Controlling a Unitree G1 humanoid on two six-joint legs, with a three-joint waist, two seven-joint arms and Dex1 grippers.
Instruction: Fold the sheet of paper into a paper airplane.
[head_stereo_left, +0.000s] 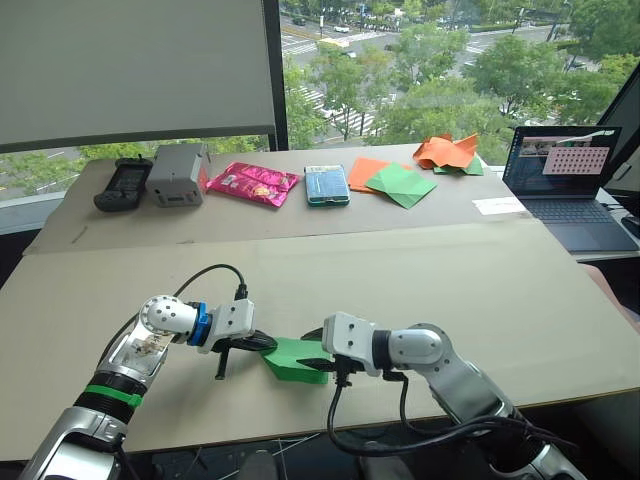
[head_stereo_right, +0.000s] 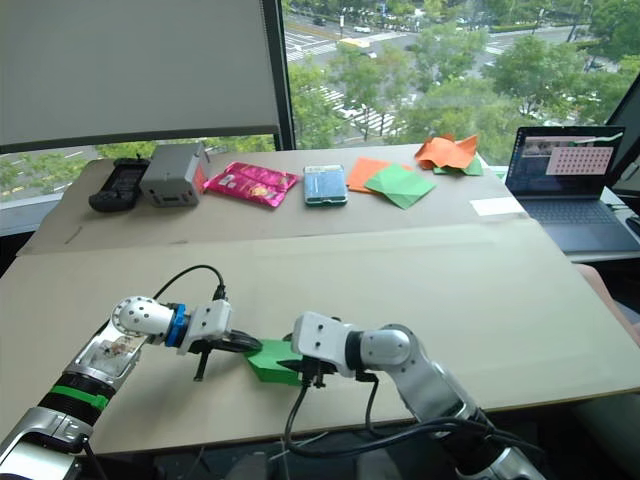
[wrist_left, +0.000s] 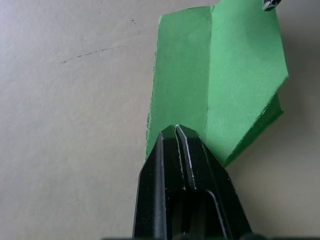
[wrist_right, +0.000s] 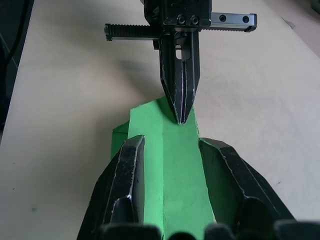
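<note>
The sheet of paper (head_stereo_left: 295, 360) lies at the near table edge, at 6 o'clock, already folded into a layered wedge; I judge the wing folds remain. My left gripper (wrist_right: 181, 117) presses down on its end, fingers closed. My right gripper (wrist_right: 170, 150) straddles it, fingers apart. I can read no writing.

Two grippers, left (head_stereo_left: 262, 345) and right (head_stereo_left: 318, 362), are meeting at one folded green paper airplane (head_stereo_left: 293, 360). Behind it are lying one laptop (head_stereo_left: 563, 180), one pink packet (head_stereo_left: 253, 184) and one grey box (head_stereo_left: 177, 174).
</note>
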